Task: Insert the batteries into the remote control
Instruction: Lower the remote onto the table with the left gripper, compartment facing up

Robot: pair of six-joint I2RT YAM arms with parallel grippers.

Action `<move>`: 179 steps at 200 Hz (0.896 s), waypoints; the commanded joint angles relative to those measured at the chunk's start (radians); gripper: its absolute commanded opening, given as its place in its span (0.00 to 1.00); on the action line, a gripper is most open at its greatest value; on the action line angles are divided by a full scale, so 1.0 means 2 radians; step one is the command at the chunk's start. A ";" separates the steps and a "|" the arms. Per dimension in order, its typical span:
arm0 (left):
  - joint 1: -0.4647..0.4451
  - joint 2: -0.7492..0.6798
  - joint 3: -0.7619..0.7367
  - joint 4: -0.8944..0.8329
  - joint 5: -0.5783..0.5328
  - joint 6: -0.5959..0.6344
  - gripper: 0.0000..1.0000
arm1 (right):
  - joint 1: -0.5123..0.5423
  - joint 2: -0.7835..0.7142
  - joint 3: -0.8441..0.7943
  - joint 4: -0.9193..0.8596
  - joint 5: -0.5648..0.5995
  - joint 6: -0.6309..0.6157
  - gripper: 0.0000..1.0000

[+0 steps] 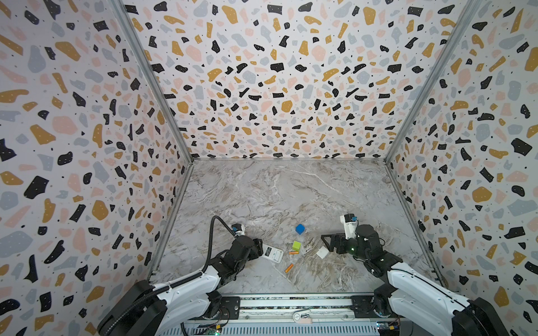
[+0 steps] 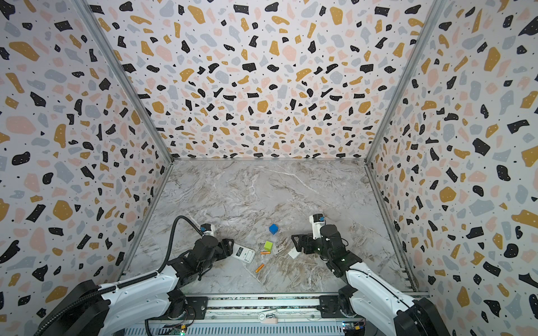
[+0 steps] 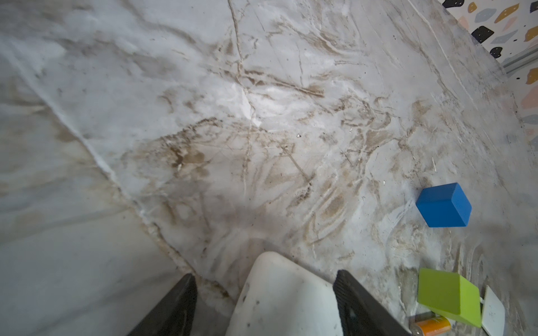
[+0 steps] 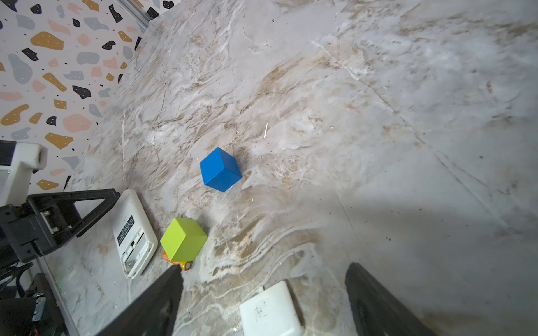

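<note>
The remote control lies on its face near the front left of the table, white back up. In the right wrist view its battery slot looks open and empty. The small white lid lies well off to the right.

My left gripper is open around the left end of the remote. One finger sits right at the remote's edge, and there is a gap at the other side, so it is not squeezing. My right gripper is open wide over the white lid and does not touch it.

The two batteries are both on the table, just right of the remote. One battery lies tight against the near side of the green block. The other battery lies nearer to me, with clear room around it. The blue block sits farther back.

I think the lid part is done and no battery is in yet. Next I would close the left gripper to hold the remote steady. Then I would bring the right one left, over the nearer battery, because the green block crowds the far one. The battery is thin and round, so I must pinch it across its middle or it may roll.
</note>
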 commanded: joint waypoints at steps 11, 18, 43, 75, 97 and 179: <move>-0.002 0.011 0.012 0.008 0.032 0.019 0.77 | 0.005 0.007 0.021 -0.010 0.007 -0.011 0.90; -0.002 0.014 0.012 0.010 0.038 0.020 0.76 | 0.006 0.008 0.021 -0.010 0.007 -0.012 0.90; -0.003 0.017 0.010 0.016 0.054 0.023 0.75 | 0.007 0.012 0.022 -0.008 0.007 -0.015 0.90; -0.009 0.019 0.011 0.004 0.062 0.028 0.74 | 0.007 0.016 0.023 -0.006 0.005 -0.015 0.90; -0.014 0.013 0.005 0.002 0.068 0.022 0.73 | 0.009 0.019 0.023 -0.004 0.004 -0.016 0.90; -0.044 -0.026 -0.003 -0.048 0.065 -0.001 0.72 | 0.010 0.028 0.028 -0.001 0.001 -0.021 0.90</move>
